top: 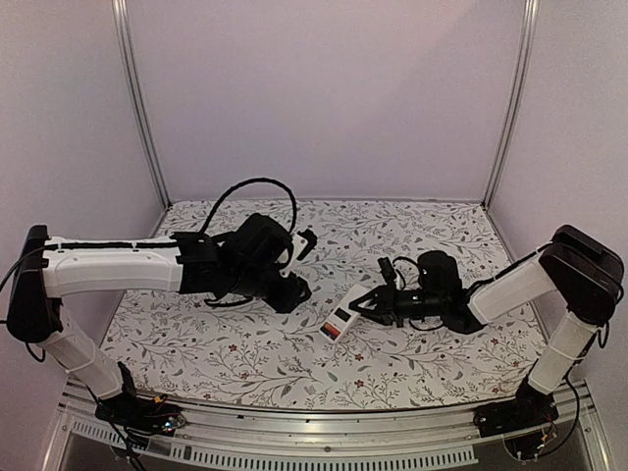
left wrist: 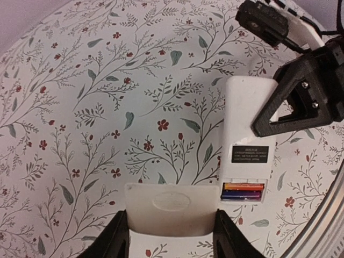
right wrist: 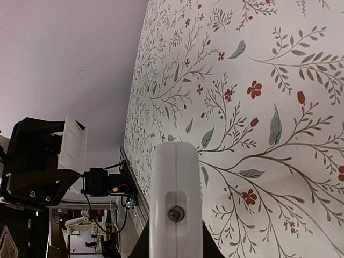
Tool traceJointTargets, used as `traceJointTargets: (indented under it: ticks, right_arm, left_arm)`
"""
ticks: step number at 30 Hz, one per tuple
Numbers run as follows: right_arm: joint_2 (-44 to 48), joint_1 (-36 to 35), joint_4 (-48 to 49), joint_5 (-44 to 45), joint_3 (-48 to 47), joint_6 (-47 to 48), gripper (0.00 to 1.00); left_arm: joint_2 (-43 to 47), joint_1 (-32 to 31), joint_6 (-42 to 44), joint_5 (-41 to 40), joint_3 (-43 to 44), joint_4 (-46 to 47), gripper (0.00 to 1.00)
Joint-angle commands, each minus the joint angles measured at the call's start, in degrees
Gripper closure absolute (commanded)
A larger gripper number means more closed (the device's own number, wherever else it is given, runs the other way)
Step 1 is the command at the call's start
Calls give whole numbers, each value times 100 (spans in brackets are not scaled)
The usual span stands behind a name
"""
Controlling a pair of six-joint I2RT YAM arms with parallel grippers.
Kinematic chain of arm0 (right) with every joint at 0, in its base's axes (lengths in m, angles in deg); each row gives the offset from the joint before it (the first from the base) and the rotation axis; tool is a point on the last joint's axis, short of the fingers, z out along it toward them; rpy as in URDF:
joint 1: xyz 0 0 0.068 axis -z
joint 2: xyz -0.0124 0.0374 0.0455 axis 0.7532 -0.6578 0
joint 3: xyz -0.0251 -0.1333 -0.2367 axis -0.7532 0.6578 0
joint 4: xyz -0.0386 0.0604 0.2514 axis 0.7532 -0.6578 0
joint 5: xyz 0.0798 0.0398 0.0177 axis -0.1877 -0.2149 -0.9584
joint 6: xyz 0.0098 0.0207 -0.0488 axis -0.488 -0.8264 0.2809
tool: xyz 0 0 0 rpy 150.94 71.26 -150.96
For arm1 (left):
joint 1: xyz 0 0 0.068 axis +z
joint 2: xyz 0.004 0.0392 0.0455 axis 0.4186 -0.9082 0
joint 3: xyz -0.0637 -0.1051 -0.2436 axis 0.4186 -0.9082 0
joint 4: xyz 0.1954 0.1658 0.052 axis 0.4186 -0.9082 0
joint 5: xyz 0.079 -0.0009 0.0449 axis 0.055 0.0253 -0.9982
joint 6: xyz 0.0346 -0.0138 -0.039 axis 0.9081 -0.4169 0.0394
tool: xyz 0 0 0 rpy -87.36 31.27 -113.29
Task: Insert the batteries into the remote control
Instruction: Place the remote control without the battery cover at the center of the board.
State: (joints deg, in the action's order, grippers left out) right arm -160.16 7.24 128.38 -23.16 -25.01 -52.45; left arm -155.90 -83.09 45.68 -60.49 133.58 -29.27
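Observation:
My right gripper (top: 365, 306) is shut on the white remote control (left wrist: 248, 113) at its upper end and holds it back side up over the table's middle. In the open recess at the remote's lower end lie the two batteries side by side: a reddish-orange one (left wrist: 243, 186) and a dark one (left wrist: 242, 194). My left gripper (left wrist: 171, 236) is shut on a small flat white plastic piece (left wrist: 171, 207), held just left of that recess and apart from it. The right wrist view shows the remote (right wrist: 174, 183) end-on between the right fingers.
A floral-patterned cloth (top: 245, 353) covers the table. White walls and metal posts (top: 137, 98) enclose the back and sides, and a metal rail (top: 294, 437) runs along the near edge by the arm bases. The left arm's black cable (top: 250, 184) loops above its wrist.

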Motion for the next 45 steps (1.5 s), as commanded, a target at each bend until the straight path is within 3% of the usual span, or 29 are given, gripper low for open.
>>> traceJointTargets:
  ticks: [1, 7, 14, 19, 35, 41, 45]
  right_arm:
    - [-456, -112, 649, 305, -199, -140, 94]
    - [-919, -239, 727, 646, -237, -105, 90]
    - [-1023, -243, 709, 853, 2, -134, 67]
    - [-754, -254, 279, 911, 274, -131, 59]
    - [968, -304, -2804, 1053, 868, 345, 32]
    - [2029, -239, -3992, 1390, 682, 981, 31]
    - [2097, 154, -4443, 1399, 122, 1571, 31]
  left_arm:
    - [96, 84, -153, 26, -146, 116, 62]
    - [157, 101, -132, 49, -227, 166, 61]
    - [206, 113, -122, 33, -310, 205, 61]
    - [198, 113, -130, 15, -334, 185, 61]
    - [62, 122, 609, 963, -429, 310, 55]
    - [126, 52, 1052, 1414, -715, 698, 53]
    - [36, -6, 1223, 1578, -842, 784, 52]
